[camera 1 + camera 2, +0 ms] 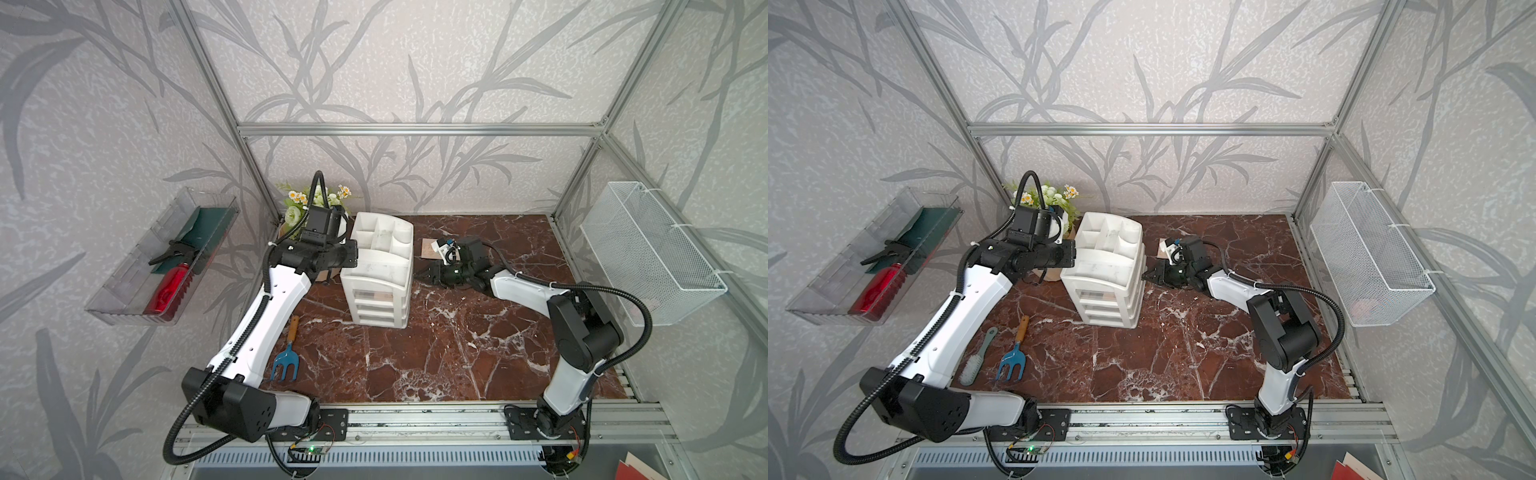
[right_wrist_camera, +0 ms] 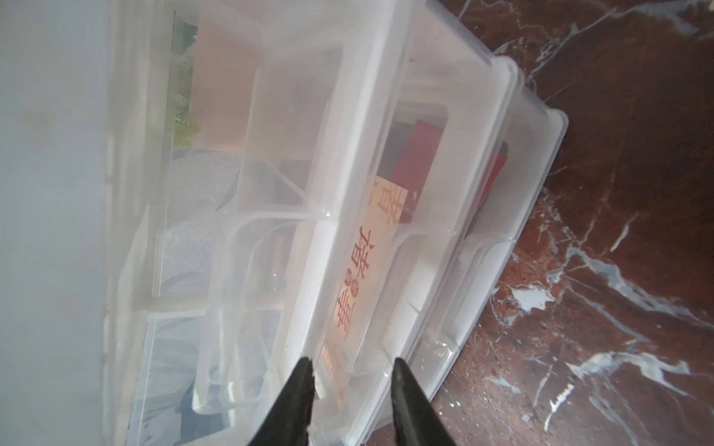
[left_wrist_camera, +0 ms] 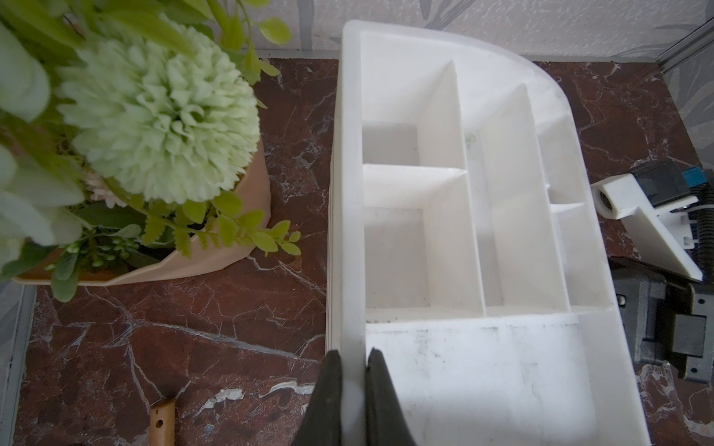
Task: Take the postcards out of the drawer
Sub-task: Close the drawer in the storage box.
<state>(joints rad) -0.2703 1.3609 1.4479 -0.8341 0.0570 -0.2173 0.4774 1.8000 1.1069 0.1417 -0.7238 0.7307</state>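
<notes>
Garden fork, brush, flowers, spray bottle, mesh basket

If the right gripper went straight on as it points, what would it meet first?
Most likely the wall of the clear drawer, just ahead of the right gripper; the beige postcard lies just behind, but depth is unclear.

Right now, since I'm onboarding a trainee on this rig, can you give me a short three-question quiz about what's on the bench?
1. True or false: the left hand is clamped on the top rim of the white organiser.
2. What lies in the clear wall tray along with the dark green sheet? A) a banana B) a red spray bottle C) a roll of tape
3. Fill in: the beige postcard visible in the see-through drawer bears ____ characters.

Key: 1 true; 2 B; 3 red-brown.
</notes>
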